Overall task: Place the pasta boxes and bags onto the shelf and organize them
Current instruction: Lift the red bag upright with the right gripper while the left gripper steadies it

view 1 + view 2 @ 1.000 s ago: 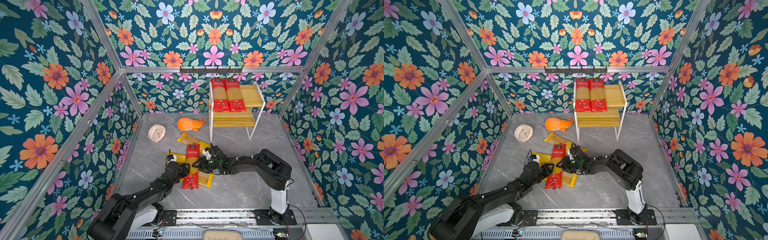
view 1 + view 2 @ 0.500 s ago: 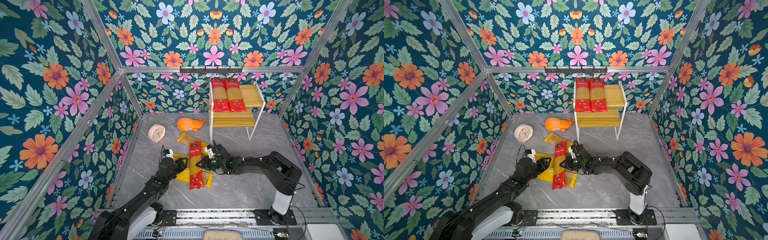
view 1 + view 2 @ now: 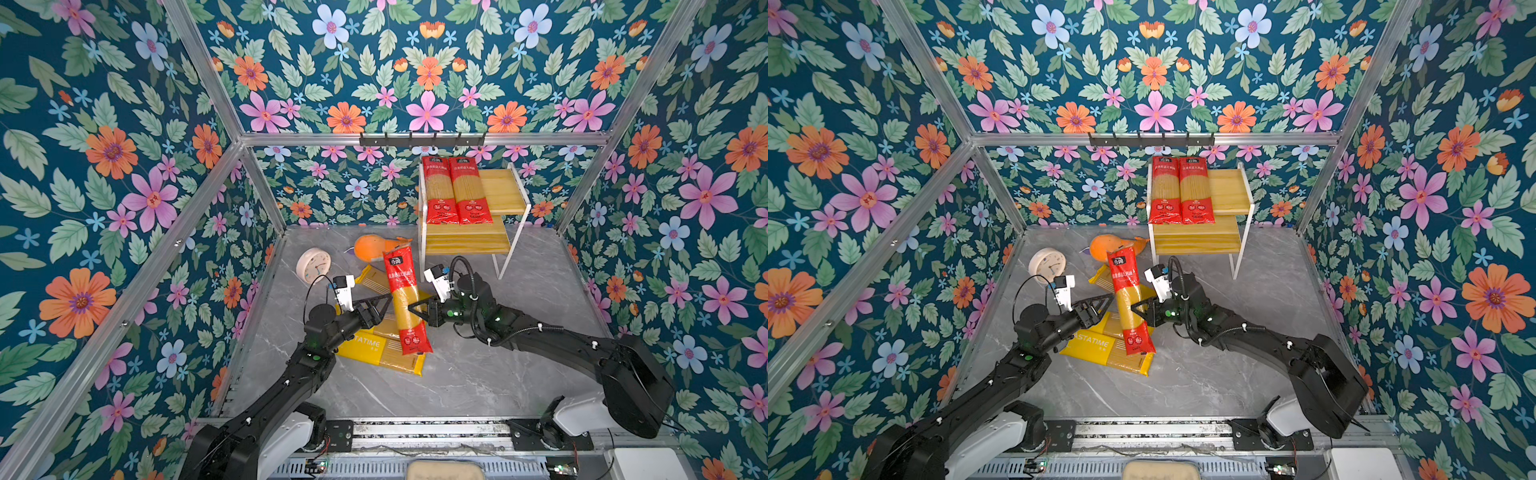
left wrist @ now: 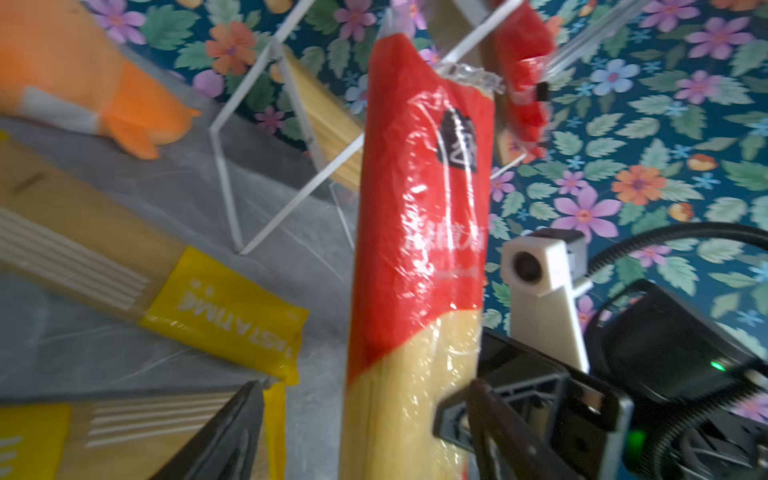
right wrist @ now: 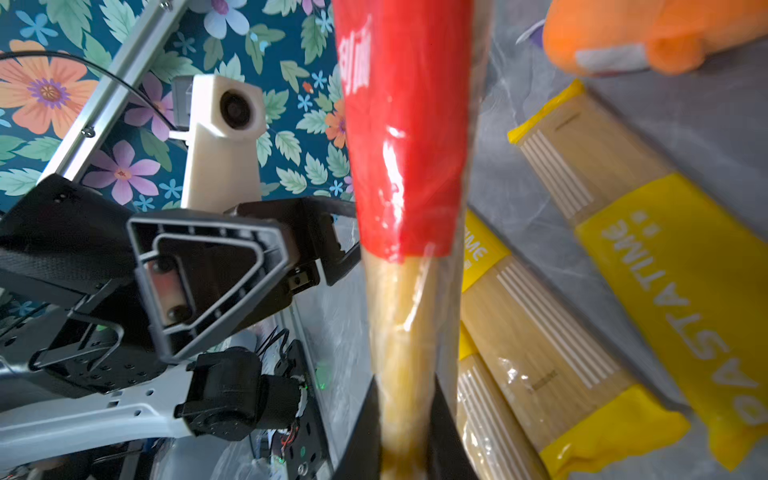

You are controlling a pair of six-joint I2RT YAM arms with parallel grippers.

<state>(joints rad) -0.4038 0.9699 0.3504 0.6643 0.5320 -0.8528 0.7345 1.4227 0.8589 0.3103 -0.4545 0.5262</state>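
Observation:
A clear pasta pack with red ends (image 3: 404,286) (image 3: 1126,286) hangs tilted above the floor, and my right gripper (image 3: 411,310) (image 5: 405,436) is shut on its bare yellow middle. My left gripper (image 3: 384,308) (image 4: 365,432) is open around the same pack (image 4: 415,249), one finger (image 4: 232,436) well clear of it. Three yellow PASTATIME packs (image 3: 380,351) (image 5: 673,291) lie crossed on the floor beneath. On the top board of the shelf (image 3: 467,243) (image 3: 1198,240) two more red-ended packs (image 3: 455,191) (image 3: 1179,191) lie side by side.
An orange plush whale (image 3: 372,248) lies just behind the raised pack's far end, and a round white clock (image 3: 313,266) lies to its left. A black hook rail (image 3: 422,139) runs along the back wall above the shelf. Floral walls close in three sides.
The red-ended pack has come up off the yellow packs and swung toward the shelf. My right gripper has shut on it; my left gripper has opened and let it go.

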